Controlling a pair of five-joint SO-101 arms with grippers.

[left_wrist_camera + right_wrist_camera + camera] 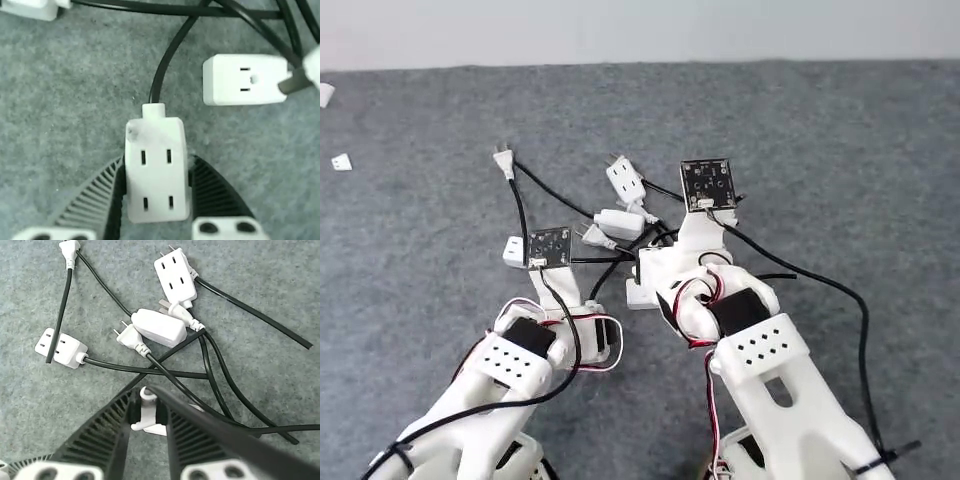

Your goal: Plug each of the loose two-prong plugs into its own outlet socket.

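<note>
1. The left tool [156, 167] is closed to the width of a white double socket block [157, 142], which is clamped by its two long sides. The slotted face is turned up, and the block's black cord [165, 75] leads away beyond the fingertips.
2. A second socket block [245, 80] is seen on the grey counter [60, 110], just ahead of the left tool and off to one side, apart from the held block.
3. The right tool [149, 406] is closed almost fully on a small white plug body [149, 426] pinched between the fingertips. Its prongs cannot be made out.
4. Ahead of the right tool, a loose two-prong plug [131, 337] lies near, touching a white adapter [157, 327]. A pronged socket cube [175, 275] lies farther ahead, and a cord-fed socket [57, 347] is well off to one side.
5. The plugs and blocks are judged light and rigid, with smooth plastic sides that may slip under a weak pinch.
6. The cords are judged springy and are crossed over one another, so a lifted plug is likely to be tugged sideways.
7. A plug is best taken by its moulded body just behind the prongs, never by the cord. A socket block is best taken by its long sides, so that the slots are left free.
8. The thin prongs could be bent if they are pushed in off-axis.
</note>
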